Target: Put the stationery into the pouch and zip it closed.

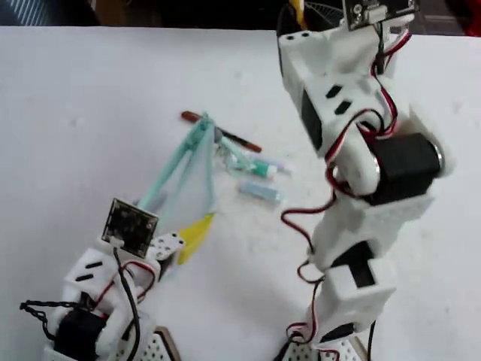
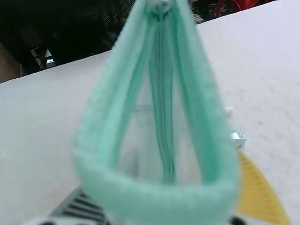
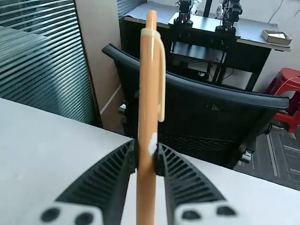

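A clear pouch with a mint-green zipper edge lies near the table's middle, its mouth gaping open. My left gripper is shut on the pouch's near end, its yellow finger beside the edge. A dark red pen, a white and teal item and a small pale blue piece lie just past the pouch. My right gripper is shut on an orange pen, held upright above the table's far edge.
The right arm stretches from the near edge over the table's right half. A black office chair and a desk stand beyond the far edge. Bare white table lies to the left of the pouch.
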